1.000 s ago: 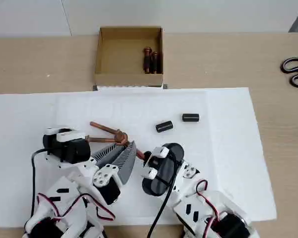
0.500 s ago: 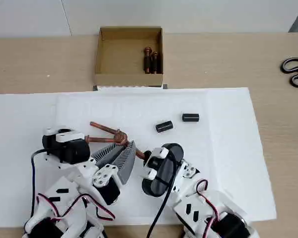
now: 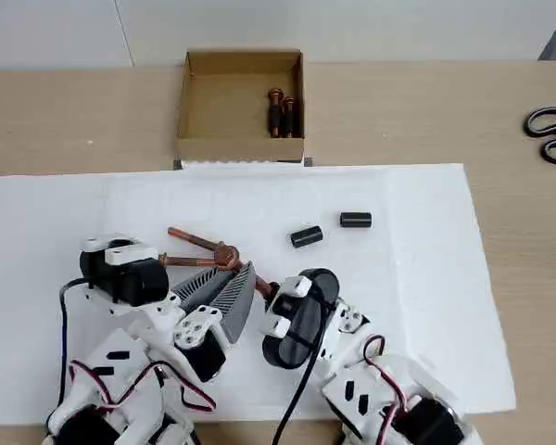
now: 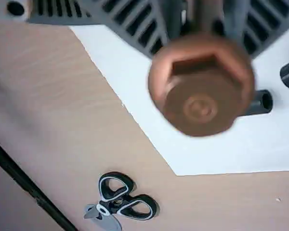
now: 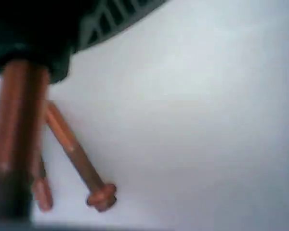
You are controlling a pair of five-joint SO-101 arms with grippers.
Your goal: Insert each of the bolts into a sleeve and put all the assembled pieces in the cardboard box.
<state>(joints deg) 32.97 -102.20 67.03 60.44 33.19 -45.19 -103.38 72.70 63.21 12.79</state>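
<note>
Table (image 3: 74, 111): light wood grain, left bare around the sheet.
White sheet (image 3: 426, 278): paper-like cover lying flat over the near half of the table. Both arms work over its near part.
Wall (image 3: 371, 23): pale and plain, meeting the table's far edge.
Scissors (image 3: 551, 134): black-handled, on bare wood at the table's right edge, well apart from the bolts and sleeves.
Cardboard box (image 3: 241, 148): open-topped, on the wood, right at the sheet's far edge.
Assembled pieces (image 3: 275, 111): two, lying side by side inside the box near its right wall.
Left gripper (image 3: 246, 278): slatted grey jaws closed on the held bolt (image 4: 201, 86). The bolt's copper hex-flange head faces the wrist camera and its shank points toward the other arm.
Right gripper (image 3: 271, 298): just beside the left gripper's tip, at the shank end of the held bolt. Whether it has hold of anything cannot be told.
Far loose bolt (image 3: 196, 240): copper, on the sheet just beyond the left gripper.
Near loose bolt (image 3: 190, 261): beside it, heads at opposite ends and shanks spreading apart.
Nearer sleeve (image 3: 306, 236): short and black, on the sheet beyond the right gripper.
Farther sleeve (image 3: 356, 221): near the first one, not touching it.
</note>
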